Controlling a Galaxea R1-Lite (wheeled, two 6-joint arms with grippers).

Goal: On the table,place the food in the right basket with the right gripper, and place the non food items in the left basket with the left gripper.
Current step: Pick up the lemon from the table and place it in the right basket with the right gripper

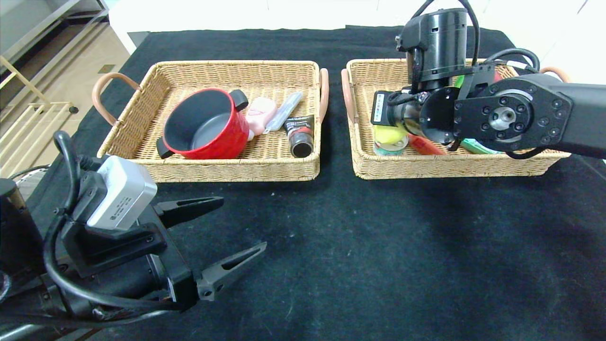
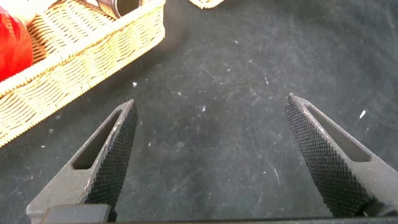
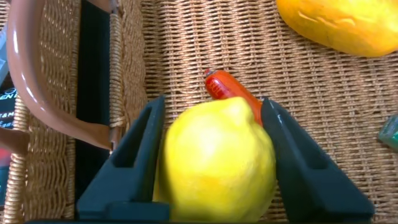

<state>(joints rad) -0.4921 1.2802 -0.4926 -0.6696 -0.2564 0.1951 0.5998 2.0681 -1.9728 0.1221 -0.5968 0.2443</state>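
Observation:
My right gripper (image 3: 212, 102) hangs inside the right basket (image 1: 426, 173), shut on a yellow lemon (image 3: 214, 162) that fills the gap between its two dark fingers. In the head view the lemon (image 1: 388, 135) shows just under the right wrist, near the basket's left front corner. An orange-red chili-like food (image 3: 230, 90) lies on the wicker right below it. The left basket (image 1: 236, 64) holds a red pot (image 1: 208, 123), a pink item (image 1: 260, 113), a grey tube (image 1: 284, 111) and a black cylinder (image 1: 300, 137). My left gripper (image 1: 244, 223) hovers open over bare black cloth, in front of the left basket.
An orange-yellow food (image 3: 342, 25) and a green item (image 1: 476, 147) also lie in the right basket. The basket's brown handle (image 3: 37, 81) curves close beside the right gripper. Black cloth (image 1: 378, 246) covers the table in front of both baskets.

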